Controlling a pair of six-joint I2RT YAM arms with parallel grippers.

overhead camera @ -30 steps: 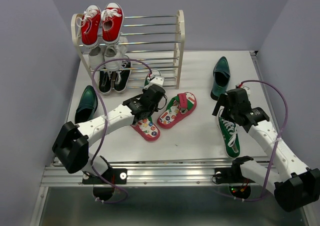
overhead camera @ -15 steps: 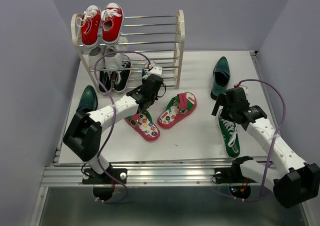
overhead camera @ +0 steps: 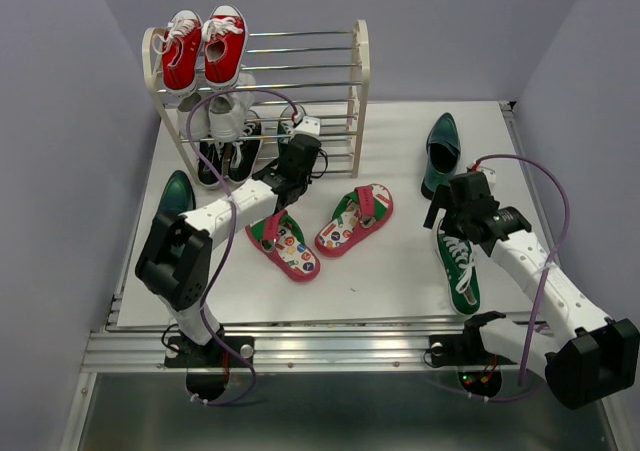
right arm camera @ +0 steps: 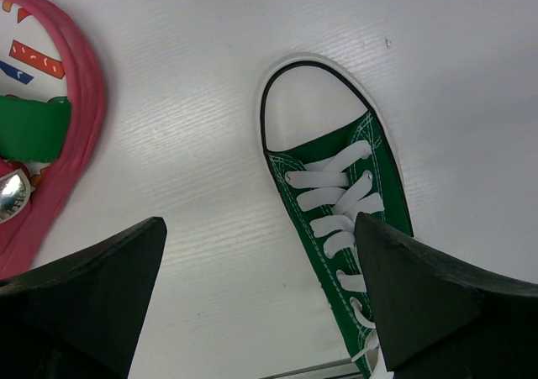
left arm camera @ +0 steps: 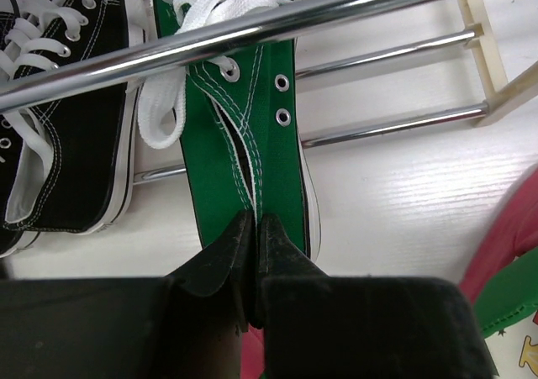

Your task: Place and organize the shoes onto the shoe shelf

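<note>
My left gripper (overhead camera: pixel 297 147) is shut on the heel of a green sneaker (left arm camera: pixel 244 135) with white laces, jaws pinched on its back seam (left arm camera: pixel 255 228). The sneaker lies toe-first in the bottom tier of the shoe shelf (overhead camera: pixel 360 81), under a chrome rod (left arm camera: pixel 353 1). My right gripper (overhead camera: pixel 452 223) is open and empty, hovering above the second green sneaker (overhead camera: pixel 461 269), which also shows in the right wrist view (right arm camera: pixel 336 198). Two pink-red flip-flops (overhead camera: pixel 354 217) (overhead camera: pixel 286 246) lie mid-table. One teal dress shoe (overhead camera: pixel 440 151) lies at the back right, another (overhead camera: pixel 174 203) left of the shelf.
Red sneakers (overhead camera: pixel 205 46) sit on the shelf's top tier, white sneakers (overhead camera: pixel 225 111) on the middle tier, black sneakers (left arm camera: pixel 59 135) on the bottom tier beside the green one. Purple walls close in the table on both sides.
My left gripper has moved away from the flip-flops toward the shelf, carrying the green sneaker into the bottom tier. The right arm has barely moved.
</note>
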